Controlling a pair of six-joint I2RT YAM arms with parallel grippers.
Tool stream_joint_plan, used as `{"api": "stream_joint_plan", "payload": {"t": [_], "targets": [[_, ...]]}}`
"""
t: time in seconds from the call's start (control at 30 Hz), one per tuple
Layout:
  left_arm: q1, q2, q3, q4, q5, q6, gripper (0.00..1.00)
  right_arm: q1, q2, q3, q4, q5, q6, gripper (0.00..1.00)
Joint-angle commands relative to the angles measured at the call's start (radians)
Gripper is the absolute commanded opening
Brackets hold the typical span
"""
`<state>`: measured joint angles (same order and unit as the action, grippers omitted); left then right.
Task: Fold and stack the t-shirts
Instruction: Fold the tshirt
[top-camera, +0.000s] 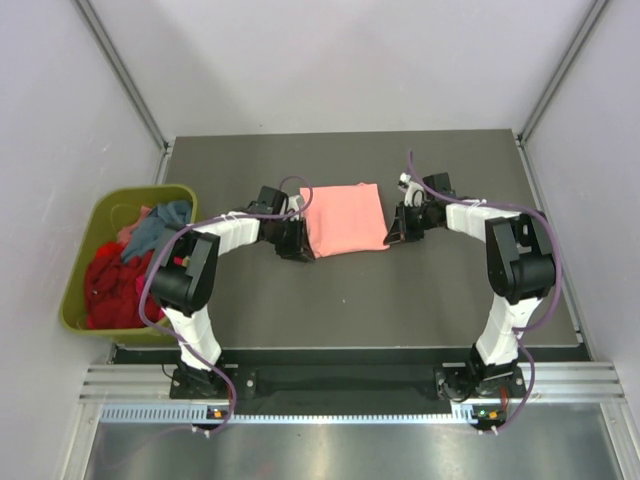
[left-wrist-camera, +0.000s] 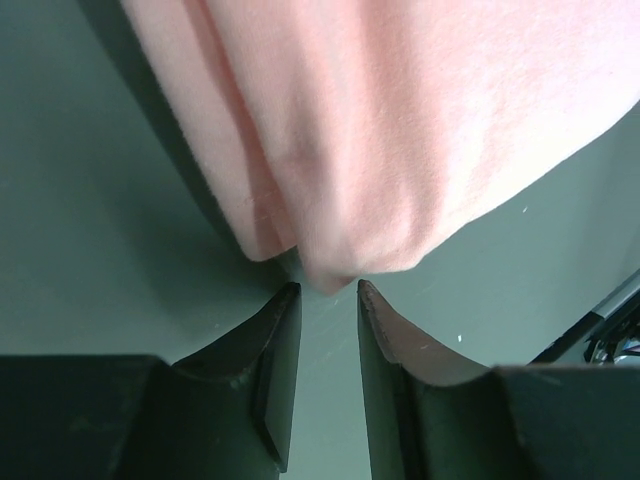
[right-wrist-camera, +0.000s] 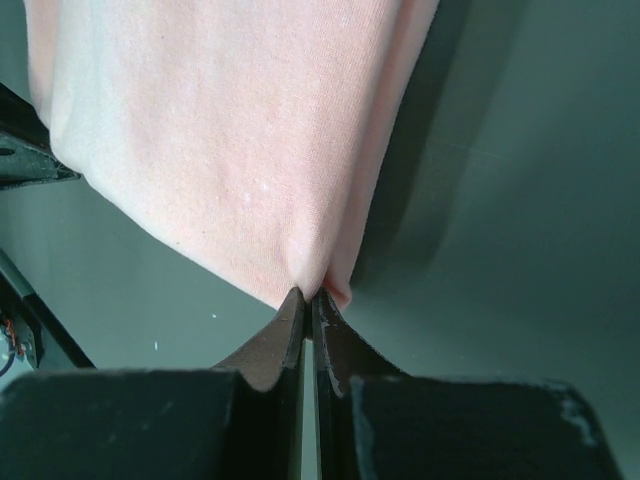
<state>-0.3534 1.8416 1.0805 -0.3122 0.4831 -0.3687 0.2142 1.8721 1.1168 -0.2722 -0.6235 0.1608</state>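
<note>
Fingers first: the left fingers (left-wrist-camera: 270, 350) stand apart, with a clear strip of bench showing between their tips. A rounded corner of the large salmon-pink cloth t-shirt (left-wrist-camera: 400, 130) sits right at the mouth of that gap, and I see neither tip pressing on it. From this wrist view I cannot tell whether the cloth brushes the tips or hangs just clear of them.

The right fingers (right-wrist-camera: 265, 355) are pressed together and clamped on another corner of the same shirt. The fabric bunches into a small peak where it enters the tips, and a second layer of cloth shows just beside the pinch.

From the overhead camera I see the salmon-pink t-shirt (top-camera: 345, 218) folded into a rough rectangle. It lies on the dark grey bench (top-camera: 400, 290) near the middle, between the two arms. The left fingers (top-camera: 298, 238) are at its near-left corner and the right fingers (top-camera: 396, 228) at its near-right corner.

Off the bench's left edge stands the olive-green plastic bin (top-camera: 78, 262), well apart from the folded shirt. A crumpled red shirt (top-camera: 110, 285) lies in its near part and a teal-blue shirt (top-camera: 160, 225) in its far part. Some pinkish cloth between them is too tangled for me to make out.
</note>
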Motion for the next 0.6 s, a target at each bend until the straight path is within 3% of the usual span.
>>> {"api": "stream_joint_plan", "payload": {"t": [0.0, 0.23, 0.3, 0.33, 0.5, 0.57], "targets": [[-0.013, 0.015, -0.013, 0.065, 0.018, -0.006, 0.34, 0.002, -0.036, 0.009, 0.056, -0.021, -0.003, 0.00], [-0.025, 0.028, -0.011, 0.061, 0.015, -0.001, 0.34, 0.002, -0.037, 0.000, 0.062, -0.021, -0.001, 0.00], [-0.033, 0.031, -0.002, 0.041, 0.008, 0.004, 0.19, 0.001, -0.037, -0.002, 0.062, -0.019, 0.000, 0.00], [-0.038, 0.036, 0.007, 0.015, -0.014, 0.016, 0.00, 0.001, -0.037, 0.000, 0.057, -0.018, 0.000, 0.00], [-0.038, 0.025, 0.100, -0.192, -0.237, 0.074, 0.00, -0.012, -0.053, -0.003, 0.041, 0.036, -0.004, 0.00], [-0.038, -0.001, 0.107, -0.202, -0.265, 0.080, 0.00, -0.013, -0.059, -0.008, 0.036, 0.048, -0.004, 0.00]]}}
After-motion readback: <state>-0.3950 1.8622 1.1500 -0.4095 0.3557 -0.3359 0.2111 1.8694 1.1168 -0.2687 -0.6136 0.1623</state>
